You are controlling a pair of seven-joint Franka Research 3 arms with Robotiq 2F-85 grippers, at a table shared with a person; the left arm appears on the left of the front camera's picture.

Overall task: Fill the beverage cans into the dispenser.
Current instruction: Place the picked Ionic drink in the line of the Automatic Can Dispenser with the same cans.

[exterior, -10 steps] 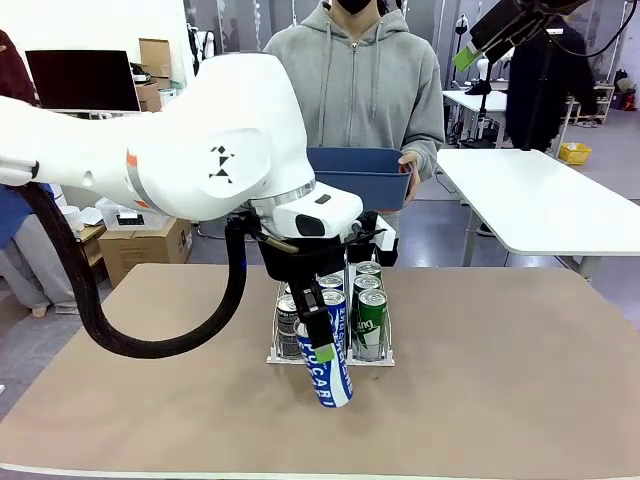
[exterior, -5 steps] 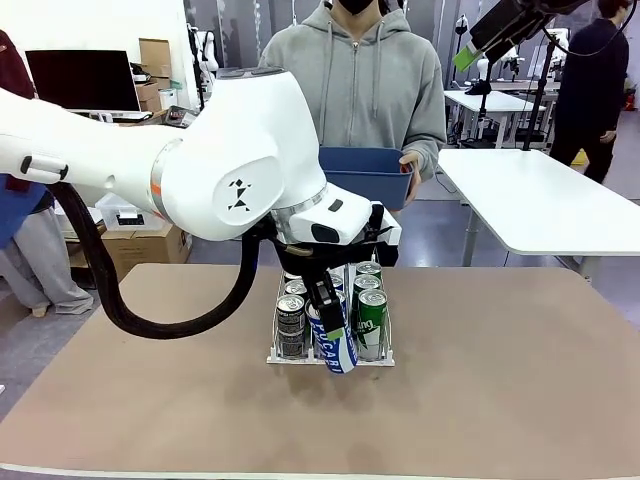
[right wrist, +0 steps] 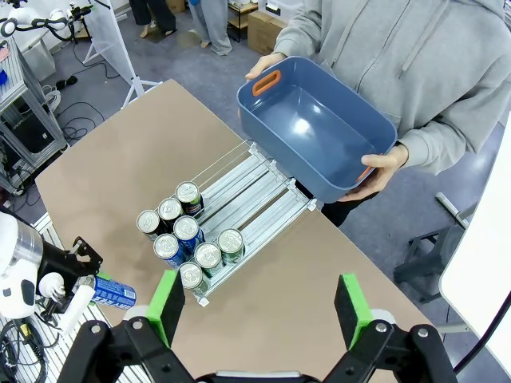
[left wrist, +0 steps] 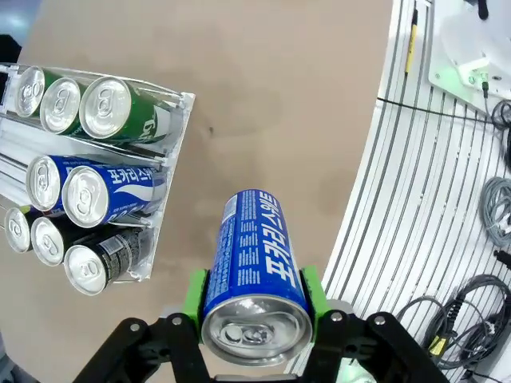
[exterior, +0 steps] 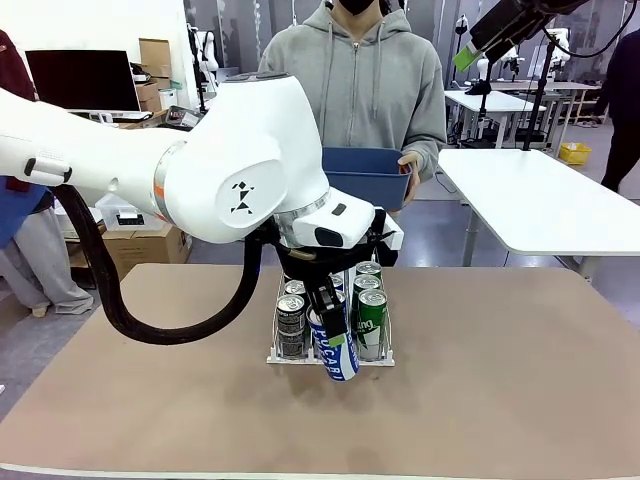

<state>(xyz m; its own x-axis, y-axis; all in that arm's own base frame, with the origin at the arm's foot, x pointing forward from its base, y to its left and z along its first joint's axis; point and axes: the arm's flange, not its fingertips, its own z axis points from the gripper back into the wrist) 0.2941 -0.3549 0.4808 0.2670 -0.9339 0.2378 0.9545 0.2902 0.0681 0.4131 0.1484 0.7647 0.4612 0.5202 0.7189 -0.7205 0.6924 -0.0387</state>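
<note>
We have the left gripper [left wrist: 254, 307] clamped on a blue-and-white can [left wrist: 255, 271], tilted at the near lip of the dispenser [exterior: 330, 355]; the right gripper [right wrist: 257, 307] hangs open, high above. Risk: the middle lane's front can [left wrist: 100, 191] blocks entry, so pushing could shove the rack.

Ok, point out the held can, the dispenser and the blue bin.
blue-and-white can [left wrist: 254, 263], left wrist view, on its printed side.
dispenser [right wrist: 263, 209], right wrist view, on its bare lanes.
blue bin [right wrist: 319, 132], right wrist view, on its inner floor.
</note>
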